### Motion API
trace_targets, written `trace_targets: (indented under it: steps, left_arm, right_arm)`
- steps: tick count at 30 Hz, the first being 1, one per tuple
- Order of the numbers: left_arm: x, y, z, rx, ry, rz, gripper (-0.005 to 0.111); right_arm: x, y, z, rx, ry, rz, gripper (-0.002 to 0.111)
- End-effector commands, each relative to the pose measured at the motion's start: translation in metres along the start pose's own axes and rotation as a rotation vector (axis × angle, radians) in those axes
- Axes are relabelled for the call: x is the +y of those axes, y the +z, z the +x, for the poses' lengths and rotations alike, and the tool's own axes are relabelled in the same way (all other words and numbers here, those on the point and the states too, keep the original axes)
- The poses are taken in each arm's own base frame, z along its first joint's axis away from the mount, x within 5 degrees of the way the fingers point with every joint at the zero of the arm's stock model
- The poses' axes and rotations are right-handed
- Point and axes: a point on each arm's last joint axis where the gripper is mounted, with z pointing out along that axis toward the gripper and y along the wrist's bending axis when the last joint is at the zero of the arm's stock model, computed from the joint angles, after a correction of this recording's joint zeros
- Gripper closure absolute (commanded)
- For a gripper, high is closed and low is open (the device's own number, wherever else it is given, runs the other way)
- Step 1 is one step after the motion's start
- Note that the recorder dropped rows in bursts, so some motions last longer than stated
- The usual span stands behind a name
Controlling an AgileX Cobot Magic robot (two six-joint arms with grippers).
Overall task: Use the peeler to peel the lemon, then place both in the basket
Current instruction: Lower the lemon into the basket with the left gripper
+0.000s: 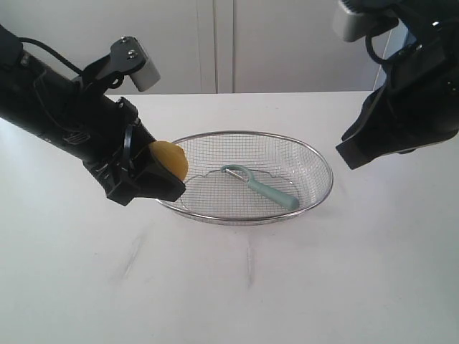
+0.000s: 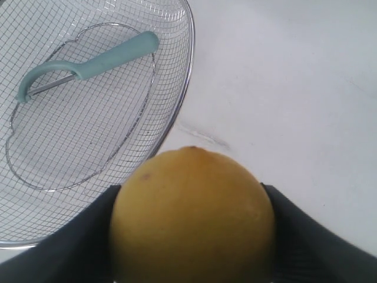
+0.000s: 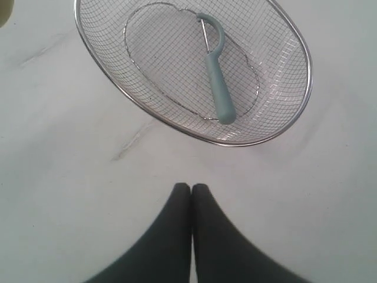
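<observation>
My left gripper (image 1: 159,179) is shut on the yellow lemon (image 1: 170,159), holding it above the table just outside the left rim of the wire basket (image 1: 324,188). In the left wrist view the lemon (image 2: 191,215) fills the space between the two black fingers (image 2: 303,236). The teal-handled peeler (image 1: 267,188) lies inside the basket, its hooked blade head toward the middle; the wrist views show the peeler (image 2: 94,62) (image 3: 216,76) in the mesh too. My right gripper (image 3: 191,188) is shut and empty, raised above the table to the right of the basket (image 3: 147,115).
The white table (image 1: 251,287) runs all around the basket. A white wall with panel seams stands behind the table's far edge (image 1: 237,92).
</observation>
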Motion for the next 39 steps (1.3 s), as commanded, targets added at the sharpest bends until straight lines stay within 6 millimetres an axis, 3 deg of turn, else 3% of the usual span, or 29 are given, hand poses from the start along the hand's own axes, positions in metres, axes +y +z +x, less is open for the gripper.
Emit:
trace_targets:
  steps: [1, 13, 21, 27, 33, 39]
  left_arm:
    - [-0.007, -0.002, -0.001, -0.008, -0.015, 0.038, 0.107]
    - [-0.006, -0.002, -0.001, -0.014, -0.015, 0.027, 0.107]
    - [0.014, -0.004, -0.008, -0.096, -0.147, -0.182, 0.107]
    - [0.041, -0.005, -0.018, 0.024, -0.174, -0.319, 0.107]
    - [0.064, 0.018, -0.045, 0.178, -0.205, -0.325, 0.107]
    - [0.079, 0.066, -0.064, 0.294, -0.220, -0.362, 0.107]
  right_arm:
    - [-0.002, -0.003, 0.000, -0.008, -0.007, 0.012, 0.108]
    - [-0.002, -0.003, 0.000, -0.008, -0.005, 0.010, 0.108]
    - [-0.002, -0.003, 0.000, -0.008, -0.005, 0.010, 0.108]
    - [-0.002, -0.003, 0.000, -0.010, -0.005, 0.011, 0.108]
    - [-0.002, -0.003, 0.000, -0.010, -0.005, 0.011, 0.108]
    - [-0.002, -0.003, 0.000, -0.010, -0.005, 0.011, 0.108]
